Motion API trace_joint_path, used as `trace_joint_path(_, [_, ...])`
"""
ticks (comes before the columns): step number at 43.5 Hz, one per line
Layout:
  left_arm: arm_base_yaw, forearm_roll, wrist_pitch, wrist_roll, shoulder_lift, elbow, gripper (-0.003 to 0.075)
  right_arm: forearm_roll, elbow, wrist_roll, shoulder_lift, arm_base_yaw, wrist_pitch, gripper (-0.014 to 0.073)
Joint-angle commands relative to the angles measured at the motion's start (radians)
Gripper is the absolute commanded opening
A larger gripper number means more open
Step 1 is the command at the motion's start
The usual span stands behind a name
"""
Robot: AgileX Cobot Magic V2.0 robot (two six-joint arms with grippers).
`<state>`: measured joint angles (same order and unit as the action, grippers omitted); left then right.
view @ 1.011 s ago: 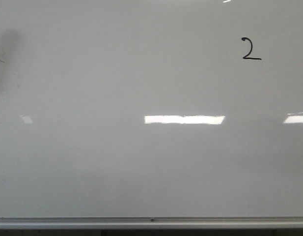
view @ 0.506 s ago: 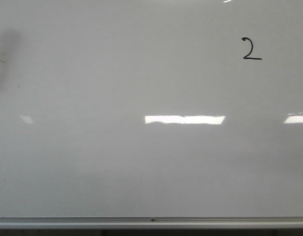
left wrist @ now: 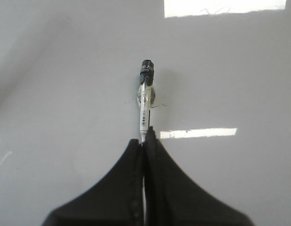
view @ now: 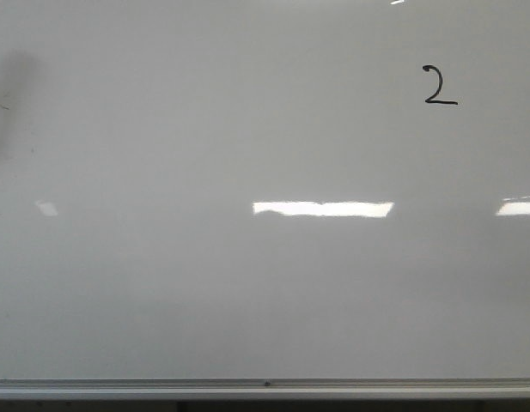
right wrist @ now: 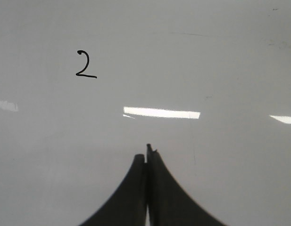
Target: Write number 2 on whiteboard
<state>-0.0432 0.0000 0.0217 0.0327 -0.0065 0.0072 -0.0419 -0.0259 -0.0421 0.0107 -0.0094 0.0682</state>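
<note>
The whiteboard [view: 247,283] fills the front view, with a silver frame edge along the bottom. A black handwritten number 2 [view: 439,86] stands at its upper right and also shows in the right wrist view [right wrist: 85,64]. My left gripper [left wrist: 144,139] is shut on a white marker [left wrist: 145,101] whose black end points away over the board. I cannot tell whether that end touches the board. My right gripper [right wrist: 146,157] is shut and empty, some way from the 2. Neither gripper shows in the front view.
Bright rectangular light reflections [view: 322,209] lie across the board's middle. A dark smudgy shadow [view: 9,94] sits at the board's left edge. Faint thin marks [left wrist: 159,105] lie on the board beside the marker.
A small dark bit at the far left edge of the front view has slipped out of sight. The 2 and the board are unchanged.
</note>
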Motion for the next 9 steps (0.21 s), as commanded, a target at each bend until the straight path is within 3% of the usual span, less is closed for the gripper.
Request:
trace_joint_path(1, [0.001, 0.000, -0.081, 0.001, -0.013, 0.006, -0.0020, 0.005, 0.014, -0.011, 0.019, 0.000, -0.085, -0.0069])
trace_joint_path(9, [0.001, 0.000, -0.081, 0.001, -0.013, 0.006, -0.0020, 0.005, 0.014, -0.011, 0.019, 0.000, -0.085, -0.0069])
